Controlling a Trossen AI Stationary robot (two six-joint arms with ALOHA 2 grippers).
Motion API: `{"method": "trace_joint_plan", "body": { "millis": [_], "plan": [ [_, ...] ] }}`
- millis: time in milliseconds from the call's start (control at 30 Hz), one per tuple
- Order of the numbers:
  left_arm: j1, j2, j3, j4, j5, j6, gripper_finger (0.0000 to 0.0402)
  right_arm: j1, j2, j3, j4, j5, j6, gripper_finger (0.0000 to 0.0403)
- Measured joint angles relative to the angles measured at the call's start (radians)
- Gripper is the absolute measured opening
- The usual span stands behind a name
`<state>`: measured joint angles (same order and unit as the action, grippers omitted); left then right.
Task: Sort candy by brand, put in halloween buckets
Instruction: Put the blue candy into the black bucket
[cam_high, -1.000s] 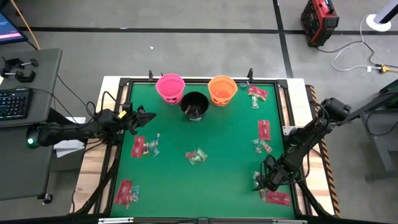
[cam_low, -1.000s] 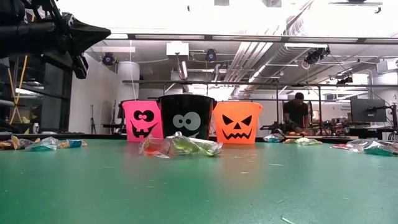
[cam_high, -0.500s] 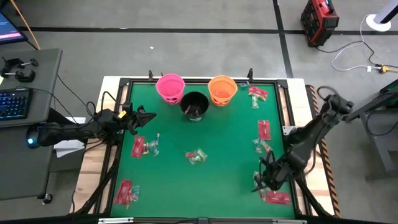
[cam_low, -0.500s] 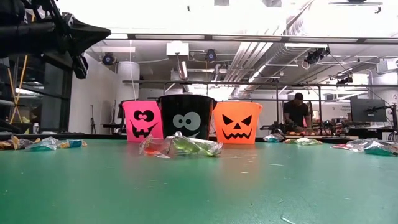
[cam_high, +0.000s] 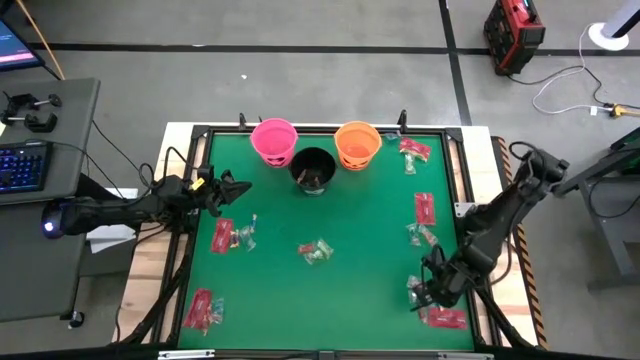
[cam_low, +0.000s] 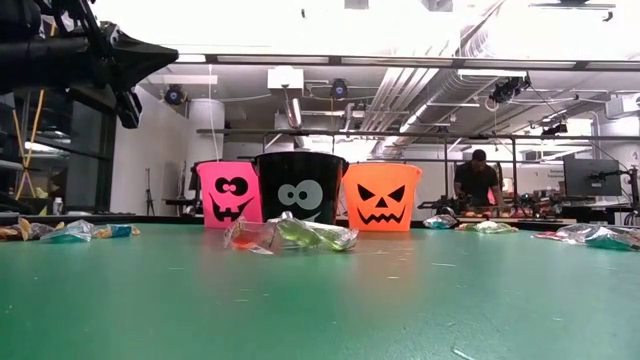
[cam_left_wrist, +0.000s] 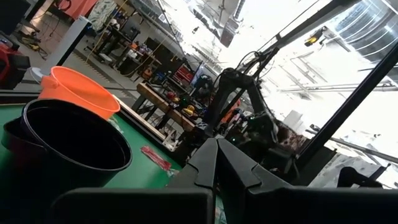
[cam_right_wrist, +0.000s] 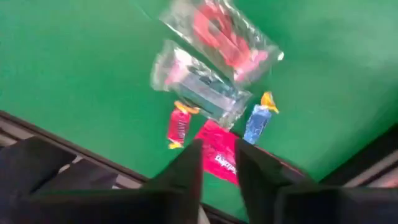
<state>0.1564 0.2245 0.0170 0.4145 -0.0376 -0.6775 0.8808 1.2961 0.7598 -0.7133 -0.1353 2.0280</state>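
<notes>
Three halloween buckets stand in a row at the table's far edge: pink, black and orange. Candy lies in loose groups on the green table. My right gripper hangs over the near right corner, pointing down, fingers a little apart. Through the gap I see a flat red packet lying on the table. Beyond it lie a small red piece, a blue piece and two clear packets. My left gripper waits shut, raised over the table's left side.
More candy lies at the left, the middle, the near left and along the right side. The table's dark frame runs close beside my right gripper. A person stands far off in the room.
My right gripper has risen a little above the candy at the near right corner and rolled slightly. The candy there lies where it was.
</notes>
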Motion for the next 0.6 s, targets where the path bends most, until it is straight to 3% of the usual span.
{"method": "trace_joint_plan", "body": {
  "millis": [200,600],
  "plan": [
    [0.0,0.0,0.0,0.0,0.0,0.0,0.0,0.015,0.0,-0.118,0.15,-0.065,0.037,0.0191],
    [0.0,0.0,0.0,0.0,0.0,0.0,0.0,0.015,0.007,-0.169,0.16,-0.099,-0.013,0.0193]
  ]
}}
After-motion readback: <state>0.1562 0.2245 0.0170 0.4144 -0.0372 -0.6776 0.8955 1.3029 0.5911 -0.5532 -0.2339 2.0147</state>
